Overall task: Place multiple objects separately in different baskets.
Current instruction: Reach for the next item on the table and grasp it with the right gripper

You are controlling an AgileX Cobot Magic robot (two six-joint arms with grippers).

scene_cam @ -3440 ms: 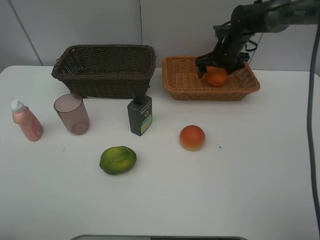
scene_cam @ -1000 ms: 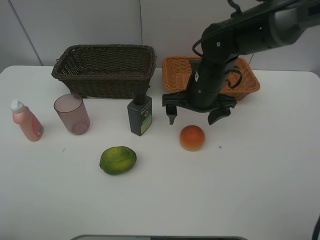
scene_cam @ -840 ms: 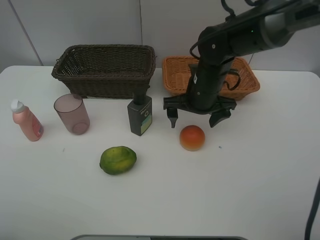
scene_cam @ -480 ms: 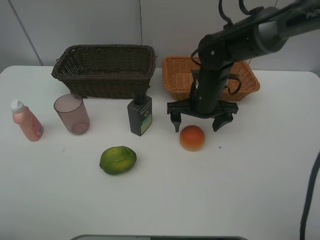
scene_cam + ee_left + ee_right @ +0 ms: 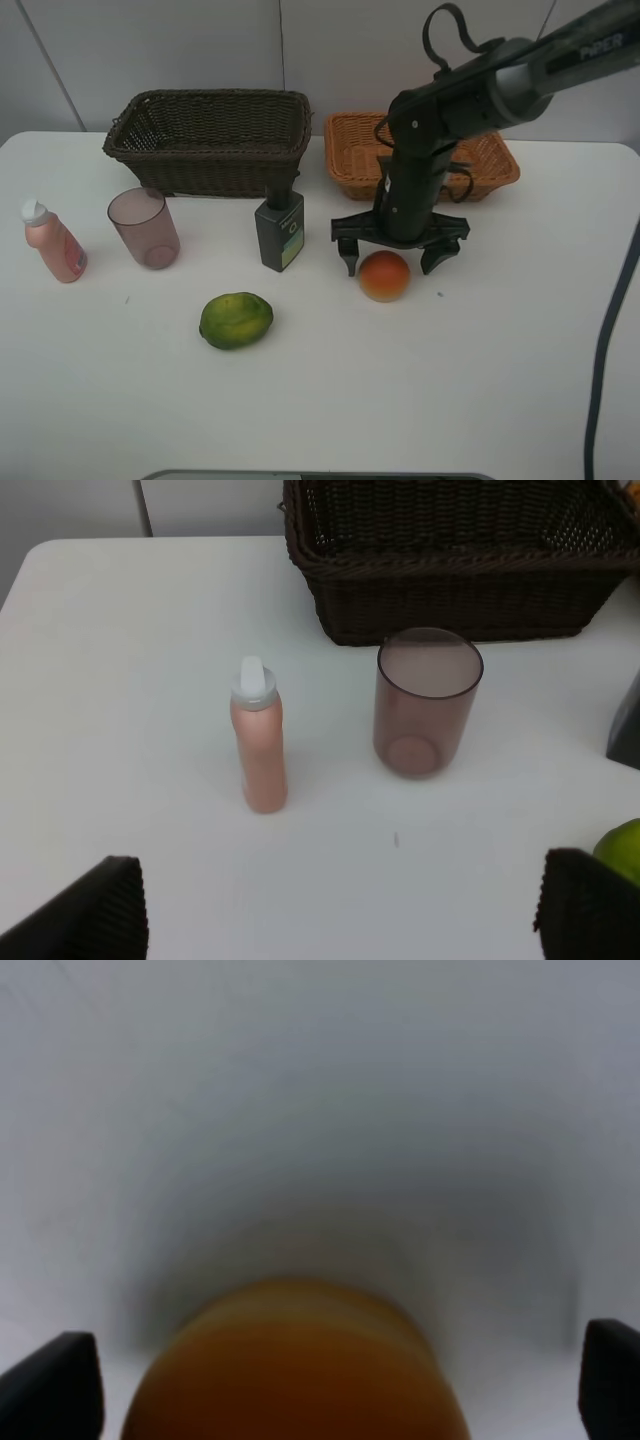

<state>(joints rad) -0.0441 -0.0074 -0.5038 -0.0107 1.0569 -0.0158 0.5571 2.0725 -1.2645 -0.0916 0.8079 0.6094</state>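
My right gripper (image 5: 392,260) is open, its fingers either side of the red-yellow fruit (image 5: 385,275) and low over the table. In the right wrist view the fruit (image 5: 295,1360) fills the gap between the open fingertips (image 5: 50,1385). The orange is hidden behind my right arm, over the orange-tan basket (image 5: 350,150). The dark bottle (image 5: 280,230), green fruit (image 5: 236,319), mauve cup (image 5: 145,228) and pink bottle (image 5: 55,243) stand on the table before the dark brown basket (image 5: 210,135). My left gripper (image 5: 345,920) is open, short of the pink bottle (image 5: 258,742) and the cup (image 5: 427,702).
The white table (image 5: 480,380) runs to a wall behind the baskets. The dark bottle stands a short way left of my right gripper's left finger. The left wrist view also shows the dark basket (image 5: 450,570) and an edge of the green fruit (image 5: 622,848).
My right gripper has left the orange-tan basket without the orange, crossed to the red-yellow fruit, and over the last second come down around it, still open.
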